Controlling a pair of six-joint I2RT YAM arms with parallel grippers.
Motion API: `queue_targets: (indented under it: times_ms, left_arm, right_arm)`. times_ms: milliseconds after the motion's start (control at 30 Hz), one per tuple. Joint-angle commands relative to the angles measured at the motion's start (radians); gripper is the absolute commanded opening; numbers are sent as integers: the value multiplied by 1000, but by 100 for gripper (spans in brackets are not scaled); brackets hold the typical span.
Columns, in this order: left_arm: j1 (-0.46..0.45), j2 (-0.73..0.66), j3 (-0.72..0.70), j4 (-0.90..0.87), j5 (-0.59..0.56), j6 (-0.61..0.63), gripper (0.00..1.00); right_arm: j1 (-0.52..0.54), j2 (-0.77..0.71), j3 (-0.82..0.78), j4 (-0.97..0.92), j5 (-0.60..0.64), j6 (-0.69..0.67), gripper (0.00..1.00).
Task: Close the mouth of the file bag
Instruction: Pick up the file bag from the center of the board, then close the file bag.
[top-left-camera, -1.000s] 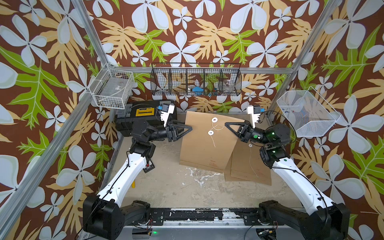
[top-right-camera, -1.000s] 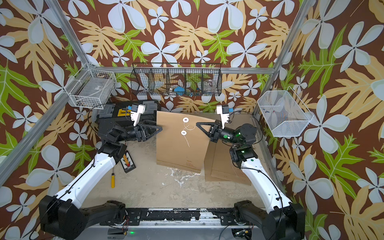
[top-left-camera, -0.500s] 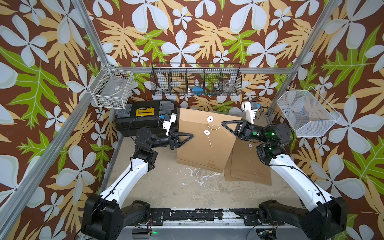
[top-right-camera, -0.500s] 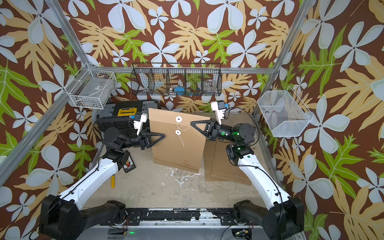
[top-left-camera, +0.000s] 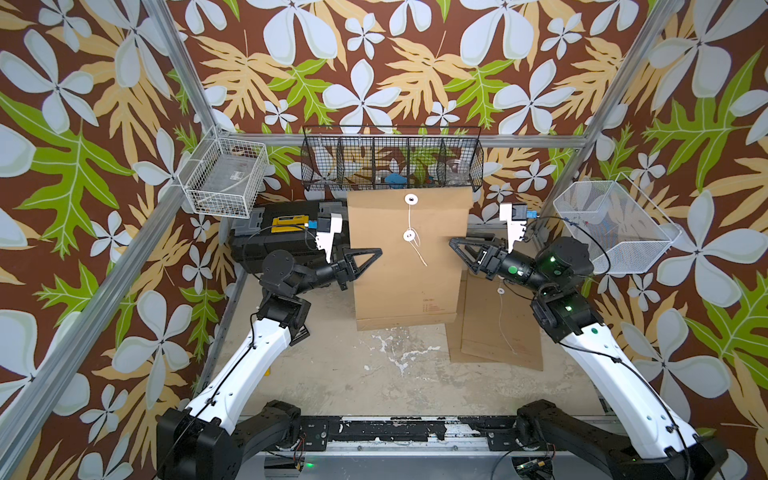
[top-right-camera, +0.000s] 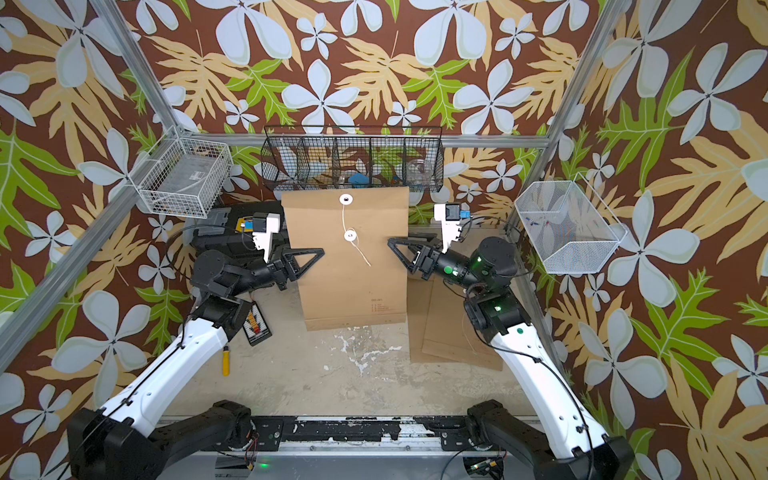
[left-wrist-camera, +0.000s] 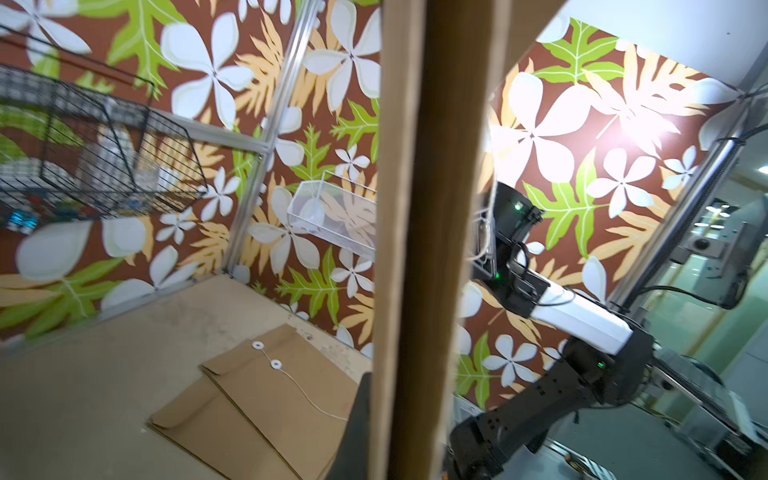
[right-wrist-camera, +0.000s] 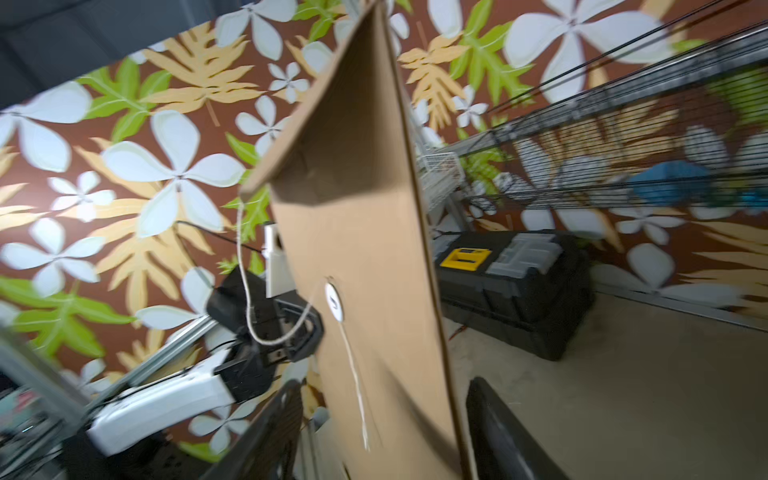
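1. bag (top-left-camera: 399, 282) is upright over the middle of the table (top-left-camera: 374, 374), long side vertical, in both top views (top-right-camera: 353, 282). whether its bottom edge touches the table cannot be told.
2. left gripper (top-left-camera: 376, 251) is at the bag's left edge, about halfway up, with its fingers pressed together on the paper. the left wrist view shows that edge (left-wrist-camera: 428, 249) end-on, with a dark finger (left-wrist-camera: 353, 424) against it.
3. right gripper (top-left-camera: 454, 243) sits at the bag's right edge, at about the same height. in the right wrist view its fingers (right-wrist-camera: 274, 428) are spread, with the edge running between them, not pinched.
4. flap (top-left-camera: 440, 198) at the top is folded over the front, but not flat against it. in the right wrist view it (right-wrist-camera: 332, 124) bends away from the body.
5. upper disc (top-left-camera: 411, 199) is on the flap and lower disc (top-left-camera: 409, 236) is on the body. the string (top-left-camera: 417, 253) runs from one to the other, and its tail hangs loose below.
6. spare bags (top-left-camera: 498, 328) lie flat on the table under the right arm.
7. toolbox (top-left-camera: 286, 232) sits behind the left gripper, by the back wall.
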Motion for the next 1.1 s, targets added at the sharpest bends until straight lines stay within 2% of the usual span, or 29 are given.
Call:
queue_targets:
  times_ms: [0,100,233,300,500,633,1067]
  left_arm:
    - [3,-2,18,-57,-75,35,0]
    - [1,10,20,-34,-71,-11,0]
    - [-5,13,31,-38,-53,-37,0]
    - [-15,10,39,-58,-42,-34,0]
    - [-58,-15,64,-177,-10,44,0]
    - [-74,-20,63,-184,15,50,0]
    - [-99,-17,59,-193,27,67,0]
  right_arm:
    - [9,-63,-49,-179,300,-208,57]
    - [127,-68,-63,-187,337,-293,47]
    - [356,-8,-39,-191,513,-438,45]
    - [400,46,-14,-197,563,-479,45]
    - [410,109,25,-153,618,-513,47]
    - [410,132,55,-159,625,-535,46]
    - [422,178,95,-113,609,-532,27]
